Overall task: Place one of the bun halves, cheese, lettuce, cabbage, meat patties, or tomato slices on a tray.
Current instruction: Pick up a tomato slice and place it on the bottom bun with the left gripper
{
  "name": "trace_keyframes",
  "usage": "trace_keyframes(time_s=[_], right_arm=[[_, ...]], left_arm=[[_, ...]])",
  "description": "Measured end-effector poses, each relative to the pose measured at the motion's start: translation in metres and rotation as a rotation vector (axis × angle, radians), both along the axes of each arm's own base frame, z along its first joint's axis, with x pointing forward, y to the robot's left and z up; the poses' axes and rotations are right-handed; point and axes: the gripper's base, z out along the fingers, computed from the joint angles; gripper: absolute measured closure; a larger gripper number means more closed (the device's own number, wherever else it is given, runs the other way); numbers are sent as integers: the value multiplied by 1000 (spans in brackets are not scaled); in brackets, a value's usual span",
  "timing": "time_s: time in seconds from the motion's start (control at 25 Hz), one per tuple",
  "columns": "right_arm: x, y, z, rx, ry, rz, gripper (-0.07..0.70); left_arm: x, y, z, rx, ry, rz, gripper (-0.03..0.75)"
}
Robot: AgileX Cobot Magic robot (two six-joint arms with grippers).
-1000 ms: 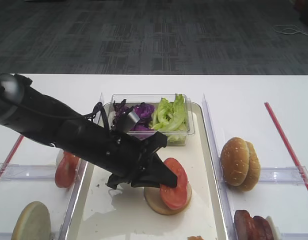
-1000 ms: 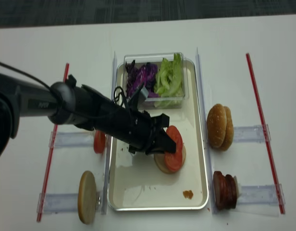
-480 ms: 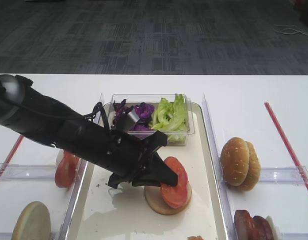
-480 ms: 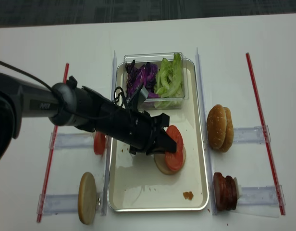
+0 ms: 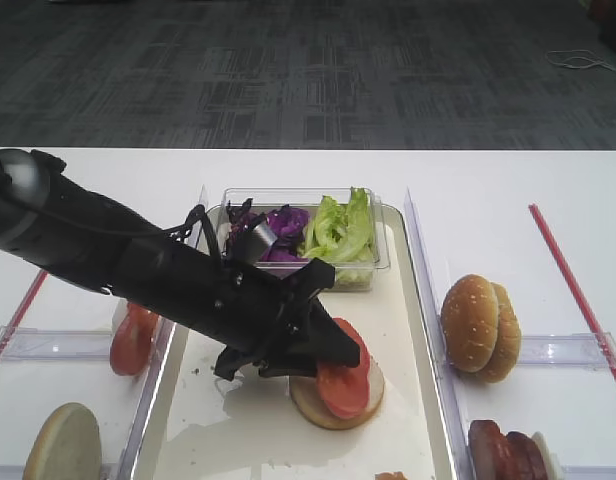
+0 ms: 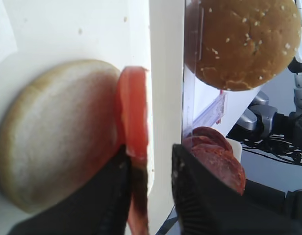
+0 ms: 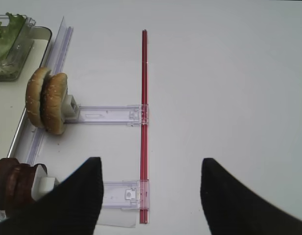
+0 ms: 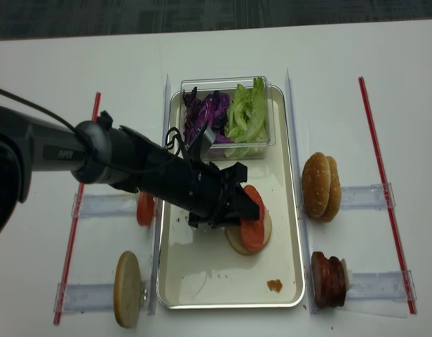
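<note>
- Exterior high view showed the change: the thin round bright-red tomato slice (image 5: 343,385), which had stood propped steeply half a second earlier, had sunk lower and leaned flatter on the flat pale bun half (image 5: 304,393).
- That bun half lay inside the long cream-white tray with the silvery rim (image 5: 420,330), which ran from the far side of the white bench (image 5: 488,190) toward its near edge, about midway between left and right.
- From the left wrist view, the black left pincer (image 5: 338,350) had its jaws apart. The slice stood edge-on between them, close against one finger, with a clear gap to the other.
- I judged the slice released onto the bun, so this placement looked all but done, with only the withdrawal left.
- The right pincer (image 7: 148,196) hung over bare bench toward the right edge, jaws apart and holding nothing.
- Room was tight on the far side: the small clear plastic box (image 5: 373,262) of dark purple shredded cabbage (image 5: 278,225) and ruffled light-green lettuce (image 5: 340,228) sat at the tray's far end, just beyond the arm.
- Open tray floor lay toward the near edge, apart from a small orange-brown speck (image 8: 274,284).
- Beyond the tray's right rim stood sesame-speckled bun halves (image 5: 478,328) and dark reddish-brown meat patties (image 5: 503,450), so lifting up and back to the left looked the clearest exit.
</note>
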Motion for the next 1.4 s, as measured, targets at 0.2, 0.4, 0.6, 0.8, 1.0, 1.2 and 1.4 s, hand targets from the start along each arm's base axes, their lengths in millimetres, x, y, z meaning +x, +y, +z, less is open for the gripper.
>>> trace_keyframes(time_s=[0.2, 0.4, 0.6, 0.8, 1.0, 1.2, 1.4], right_arm=[[0, 0, 0, 0, 0, 0, 178], [0, 0, 0, 0, 0, 0, 178], [0, 0, 0, 0, 0, 0, 178], [0, 0, 0, 0, 0, 0, 178], [0, 0, 0, 0, 0, 0, 178], [0, 0, 0, 0, 0, 0, 178], [0, 0, 0, 0, 0, 0, 178]], left_arm=[[0, 0, 0, 2, 20, 12, 443], [5, -2, 5, 2, 30, 14, 437], [10, -4, 11, 53, 46, -19, 436], [15, -4, 15, 119, 47, -59, 436], [20, -3, 20, 194, 37, -100, 436], [27, -1, 27, 288, 29, -141, 436], [35, 1, 39, 374, 20, -182, 436]])
